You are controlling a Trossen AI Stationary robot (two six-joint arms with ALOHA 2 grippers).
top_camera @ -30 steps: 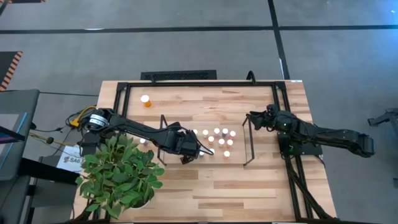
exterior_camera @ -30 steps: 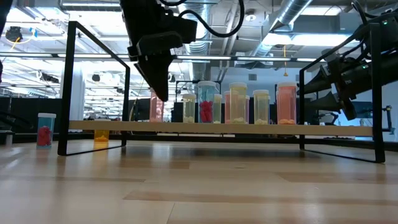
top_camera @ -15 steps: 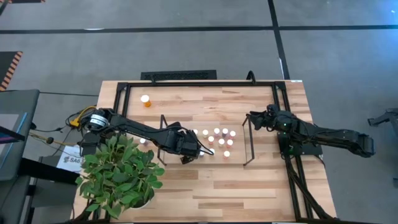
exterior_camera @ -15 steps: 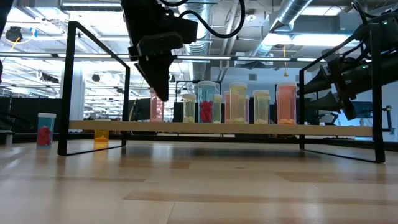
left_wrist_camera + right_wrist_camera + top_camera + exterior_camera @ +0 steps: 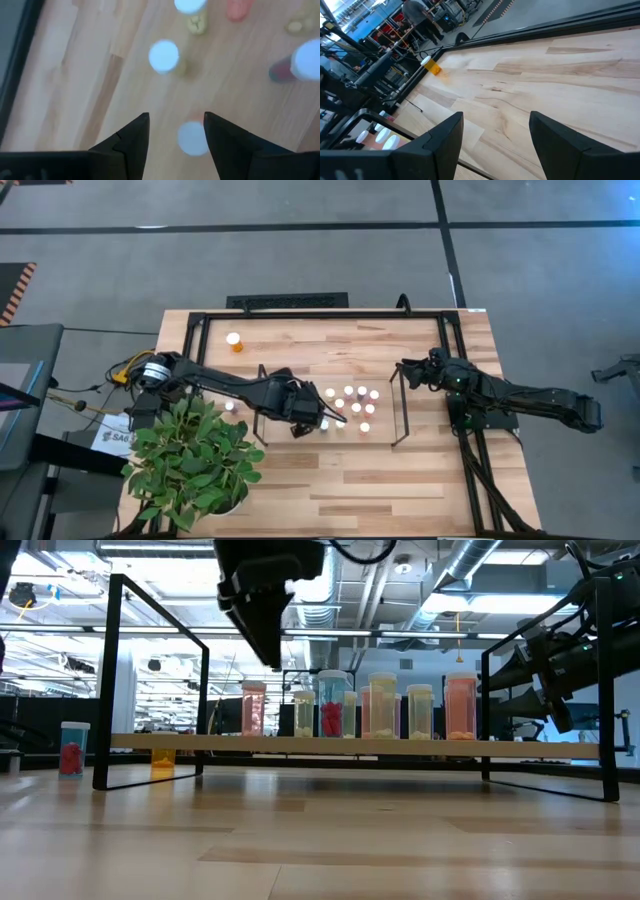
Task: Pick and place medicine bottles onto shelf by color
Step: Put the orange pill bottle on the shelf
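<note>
On shelf (image 5: 350, 744), about ten bottles (image 5: 383, 706), two beside

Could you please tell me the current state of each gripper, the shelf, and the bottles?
left gripper: open, empty, raised above a white-capped bottle on the shelf.
right gripper: open, empty, waiting by the shelf's right end.
shelf: level, carrying a row of upright bottles.
pink bottle: upright on the shelf, free of the fingers.
orange bottle: upright, alone on the table, off the shelf.
</note>
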